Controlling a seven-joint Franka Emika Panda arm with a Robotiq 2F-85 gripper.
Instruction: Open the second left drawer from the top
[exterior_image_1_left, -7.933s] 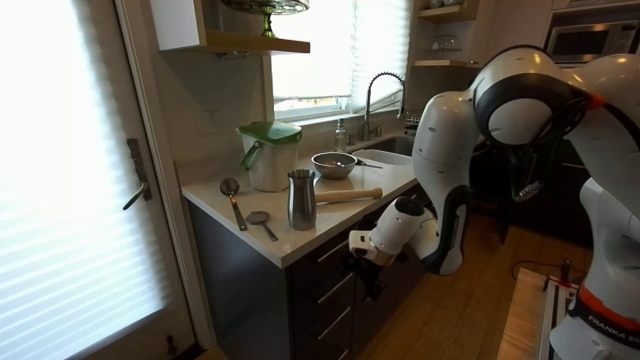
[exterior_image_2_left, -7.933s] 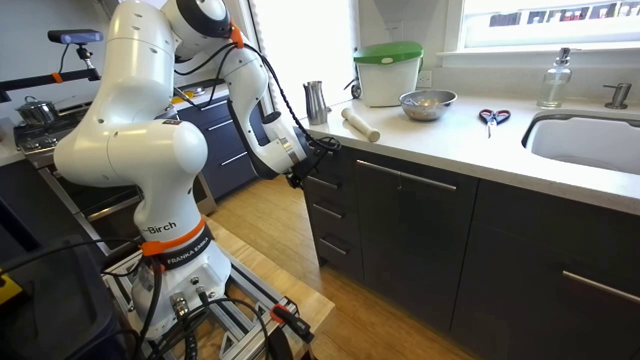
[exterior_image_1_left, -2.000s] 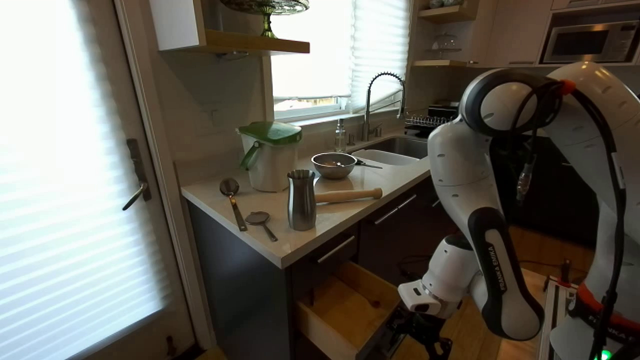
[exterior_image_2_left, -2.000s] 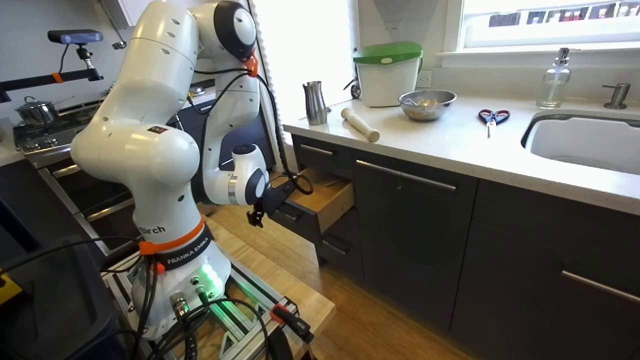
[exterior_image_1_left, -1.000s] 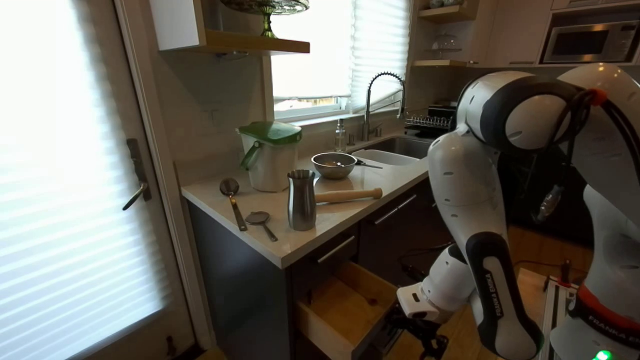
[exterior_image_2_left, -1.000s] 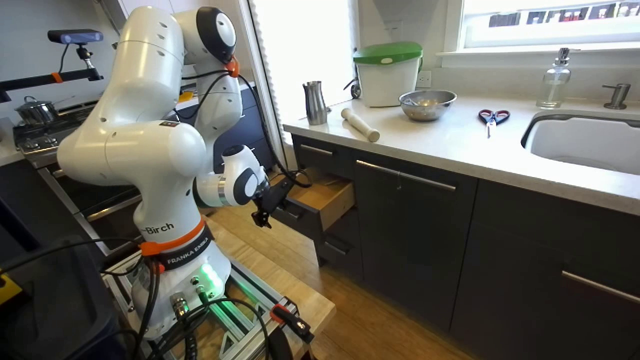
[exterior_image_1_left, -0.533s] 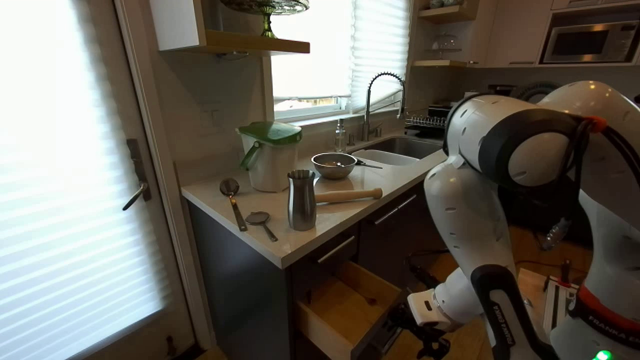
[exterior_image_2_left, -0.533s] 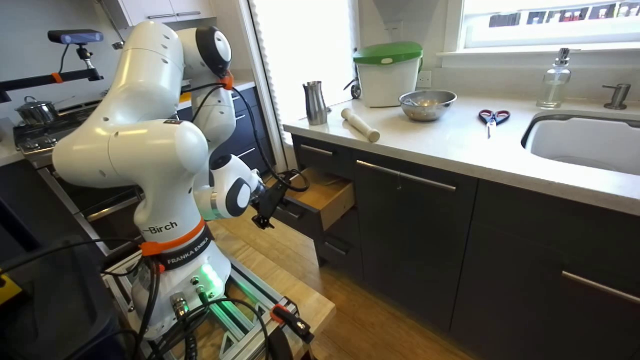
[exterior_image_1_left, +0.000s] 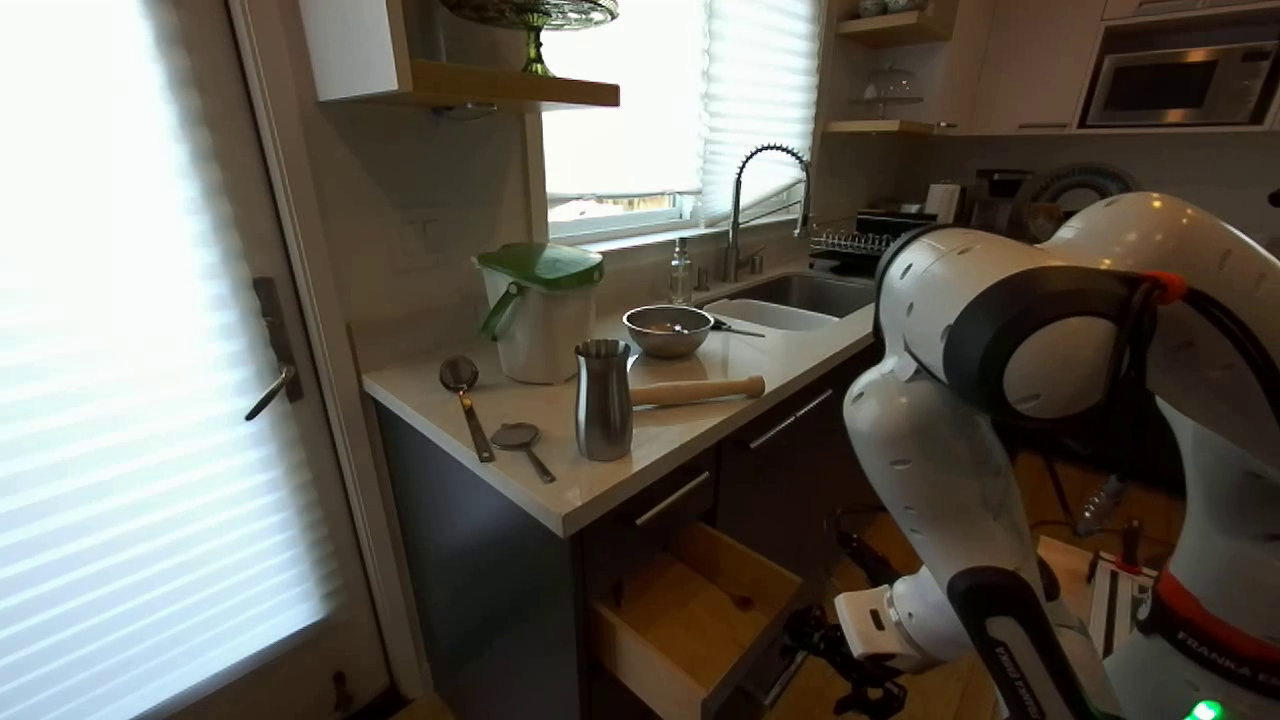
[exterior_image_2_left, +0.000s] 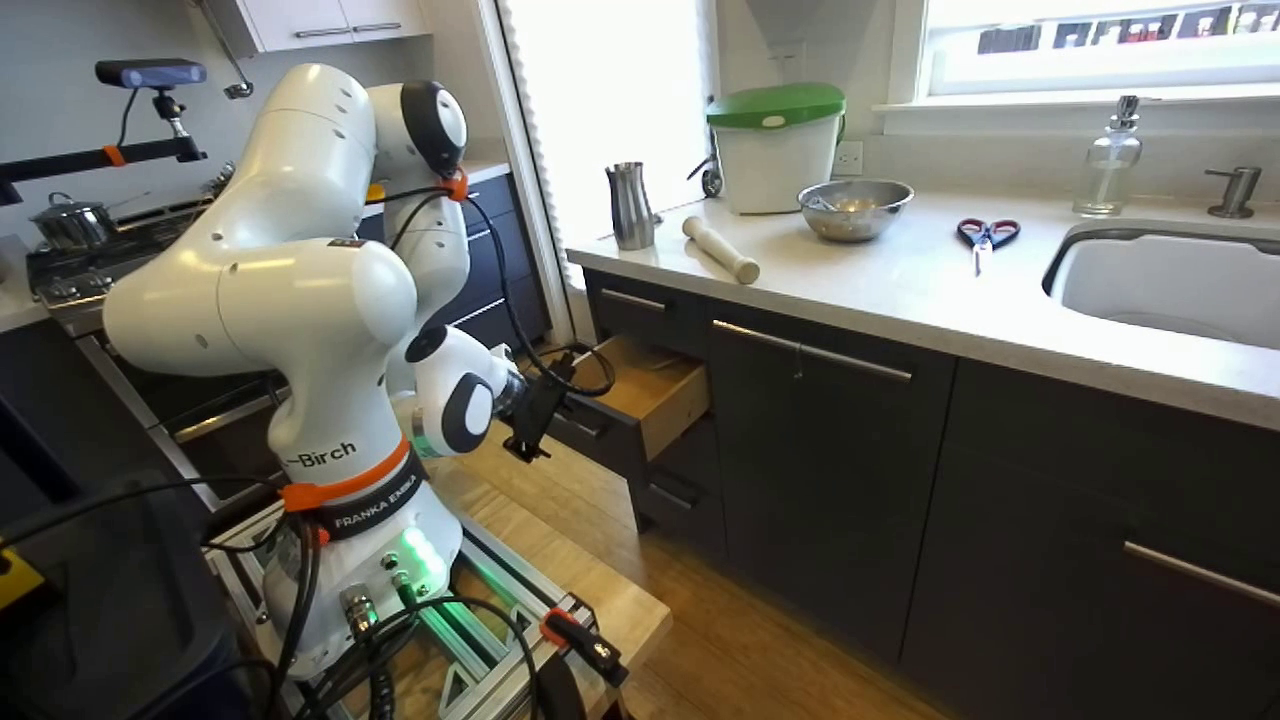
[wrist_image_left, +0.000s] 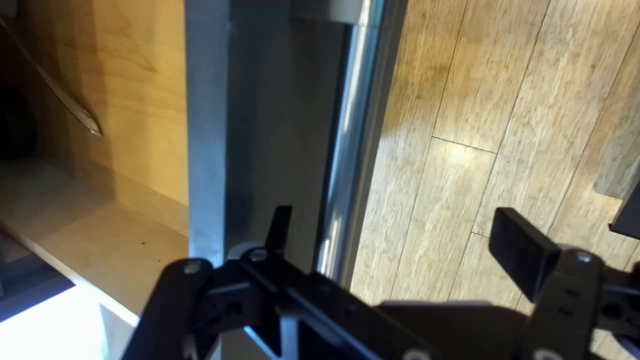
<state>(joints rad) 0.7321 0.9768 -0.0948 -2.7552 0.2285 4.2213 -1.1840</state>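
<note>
The second left drawer from the top is pulled out, its pale wood inside (exterior_image_1_left: 690, 615) showing. Its dark front (exterior_image_2_left: 598, 440) also shows in an exterior view. In the wrist view its dark front (wrist_image_left: 280, 125) runs down the middle with the silver bar handle (wrist_image_left: 352, 100). My gripper (wrist_image_left: 400, 240) is open, fingers wide apart. The bar lies between the fingers in that view, nearer the left finger; contact cannot be told. The gripper also shows just in front of the drawer in both exterior views (exterior_image_1_left: 840, 665) (exterior_image_2_left: 527, 445).
The top drawer (exterior_image_2_left: 645, 318) above is shut. A lower drawer (exterior_image_2_left: 690, 470) below is shut. The counter (exterior_image_1_left: 690, 440) holds a steel cup (exterior_image_1_left: 603, 400), a wooden pestle (exterior_image_1_left: 700, 391), a steel bowl (exterior_image_2_left: 855, 210) and a green-lidded bin (exterior_image_2_left: 778, 160). A thin utensil (wrist_image_left: 75, 107) lies inside the open drawer.
About eight seconds ago the drawer was shut; now it stands out. Over the last two seconds the drawer stays put while the arm lowers and the wrist tilts, gripper near the handle.
</note>
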